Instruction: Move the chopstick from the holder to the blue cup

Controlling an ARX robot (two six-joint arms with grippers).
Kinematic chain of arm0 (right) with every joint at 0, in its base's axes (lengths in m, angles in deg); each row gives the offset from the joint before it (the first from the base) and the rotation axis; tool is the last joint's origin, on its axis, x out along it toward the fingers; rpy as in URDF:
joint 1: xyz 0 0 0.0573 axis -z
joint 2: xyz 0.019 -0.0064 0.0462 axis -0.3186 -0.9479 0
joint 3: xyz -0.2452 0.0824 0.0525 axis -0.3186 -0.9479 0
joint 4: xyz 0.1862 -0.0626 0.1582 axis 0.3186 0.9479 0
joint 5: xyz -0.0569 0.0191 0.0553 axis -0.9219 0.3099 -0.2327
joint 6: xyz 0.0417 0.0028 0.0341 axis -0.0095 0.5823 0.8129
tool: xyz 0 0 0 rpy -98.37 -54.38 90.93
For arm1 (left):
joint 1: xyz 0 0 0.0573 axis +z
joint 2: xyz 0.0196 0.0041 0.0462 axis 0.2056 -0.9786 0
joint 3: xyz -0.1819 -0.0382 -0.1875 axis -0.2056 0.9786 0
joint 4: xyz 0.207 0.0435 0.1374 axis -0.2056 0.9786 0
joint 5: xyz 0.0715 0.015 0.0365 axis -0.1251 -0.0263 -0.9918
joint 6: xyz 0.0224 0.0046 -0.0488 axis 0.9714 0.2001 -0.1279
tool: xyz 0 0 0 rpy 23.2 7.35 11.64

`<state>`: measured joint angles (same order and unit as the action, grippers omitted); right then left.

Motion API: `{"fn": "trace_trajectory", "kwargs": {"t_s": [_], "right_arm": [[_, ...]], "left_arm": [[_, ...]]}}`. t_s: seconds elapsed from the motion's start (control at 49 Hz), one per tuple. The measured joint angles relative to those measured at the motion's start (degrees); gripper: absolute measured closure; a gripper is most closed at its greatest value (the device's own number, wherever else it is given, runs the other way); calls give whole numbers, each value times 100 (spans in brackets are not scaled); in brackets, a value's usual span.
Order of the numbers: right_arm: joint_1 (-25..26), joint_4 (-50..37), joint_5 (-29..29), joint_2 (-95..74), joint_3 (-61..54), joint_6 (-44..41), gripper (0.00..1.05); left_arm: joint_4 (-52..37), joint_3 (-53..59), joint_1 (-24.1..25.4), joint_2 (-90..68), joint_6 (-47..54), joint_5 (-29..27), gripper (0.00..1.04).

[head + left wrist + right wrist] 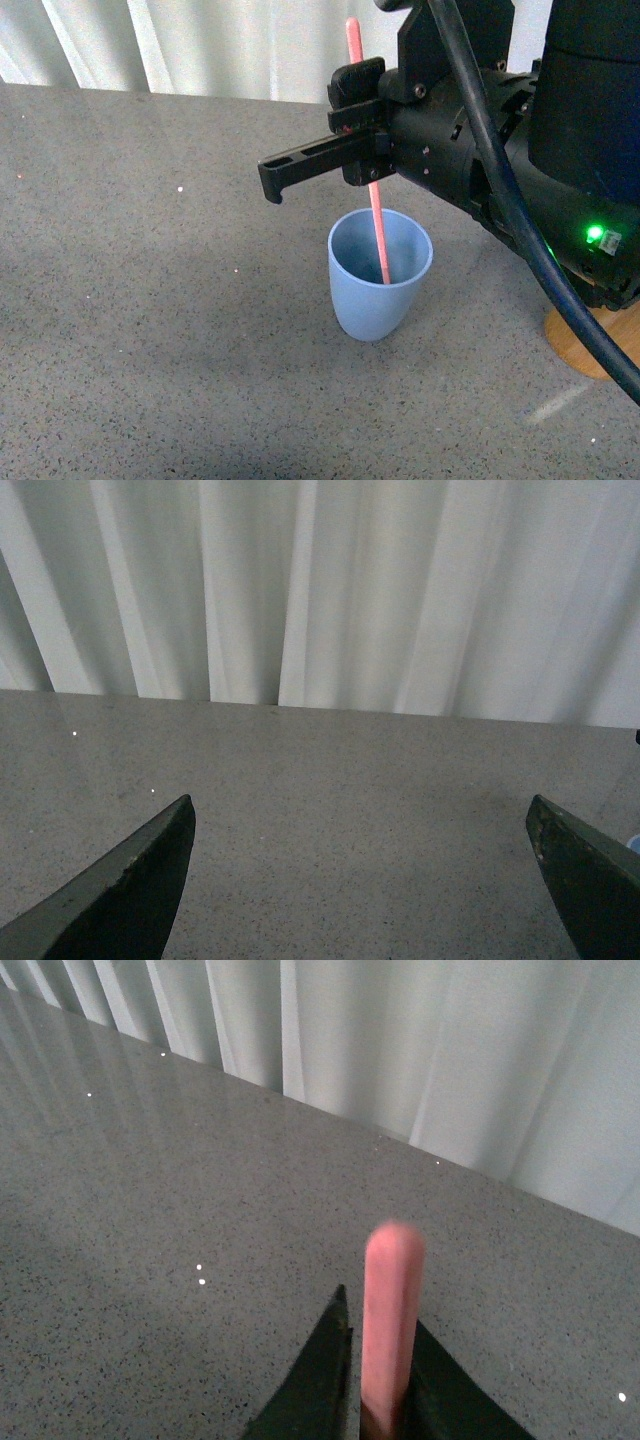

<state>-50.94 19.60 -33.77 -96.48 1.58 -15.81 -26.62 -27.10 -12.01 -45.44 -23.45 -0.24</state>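
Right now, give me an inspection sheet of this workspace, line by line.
Surface: grey speckled table, no spills seen.
Job's things: one pink chopstick stands with its lower end inside the blue cup; wooden holder at the right, mostly hidden behind the arm.
Clutter: nothing seen.
End effectors: right end effector shut on the chopstick above the cup; left end effector open, empty.
Cables: black cable runs along the right arm.
Surroundings: white curtain behind the table.
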Motion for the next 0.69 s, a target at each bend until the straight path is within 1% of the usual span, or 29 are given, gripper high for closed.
{"fn": "trace_trajectory", "kwargs": {"t_s": [0.061,0.204,0.224,0.245,0.347,0.388,0.408,0.449,0.49,0.531,0.612,0.633,0.694], "right_arm": [[59,2,-42,2,-31,59,81],[201,168,-105,282,-92,181,58],[256,249,-122,444,-118,227,52],[286,293,-146,551,-133,240,49],[588,894,-376,1565,-334,413,26],[704,1172,-505,1961,-417,492,19],[719,1211,-527,2013,-428,498,18],[852,1567,-645,2472,-525,629,11],[951,1864,-693,2846,-608,758,8],[1150,2557,-822,3683,-796,911,10],[1429,3650,-927,5010,-1073,1115,10],[1449,3727,-935,5101,-1091,1123,10],[1690,4572,-922,6100,-1298,1281,10]], "left_arm": [[0,0,0,0,0,0,7],[0,0,0,0,0,0,7],[0,0,0,0,0,0,7],[0,0,0,0,-2,0,7],[0,0,0,0,-2,0,7],[0,0,0,0,-2,0,7],[0,0,0,0,-2,0,7],[0,0,0,0,0,0,7],[0,0,0,0,-2,0,7],[0,0,0,0,0,0,7],[0,0,0,0,-2,0,7],[0,0,0,0,-2,0,7],[0,0,0,0,-2,0,7]]}}
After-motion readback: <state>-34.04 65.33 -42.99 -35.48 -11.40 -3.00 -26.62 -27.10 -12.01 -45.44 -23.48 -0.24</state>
